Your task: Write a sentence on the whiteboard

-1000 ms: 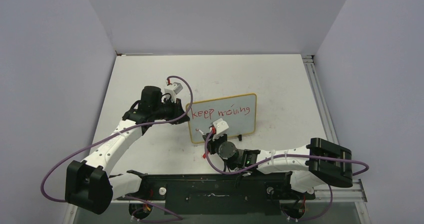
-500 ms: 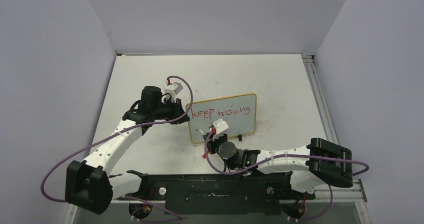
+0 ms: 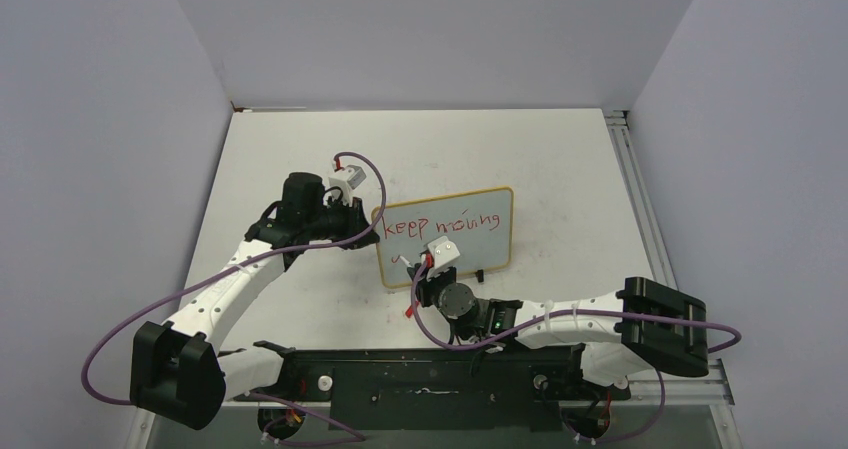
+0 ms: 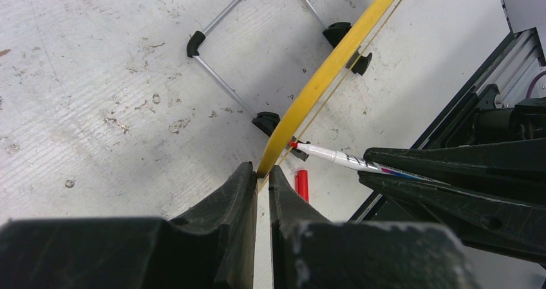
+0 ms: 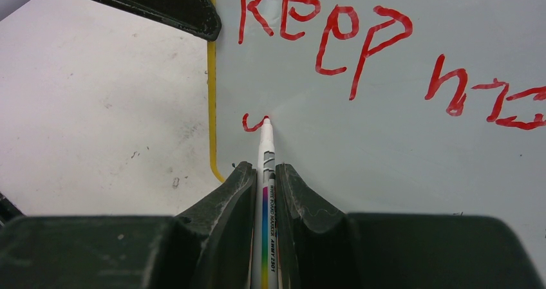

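Note:
The whiteboard (image 3: 450, 237) stands tilted on the table, its yellow frame (image 4: 328, 73) seen edge-on in the left wrist view. My left gripper (image 4: 263, 172) is shut on the frame's left edge. The sentence (image 5: 328, 38) reads "keep moving" in red on the top line, also seen in the top view (image 3: 440, 225). A small red "u" stroke (image 5: 253, 123) begins a second line. My right gripper (image 5: 264, 172) is shut on a white whiteboard marker (image 5: 264, 173) whose red tip touches the board at that stroke. The marker also shows in the left wrist view (image 4: 335, 157).
A red marker cap (image 4: 301, 185) lies on the table below the board's lower left corner. The board's black feet (image 4: 268, 121) and wire stand (image 4: 219, 83) rest behind it. A black rail (image 3: 420, 379) runs along the near edge.
The right gripper and marker have shifted very slightly at the board's lower left. The left arm and board have not moved.

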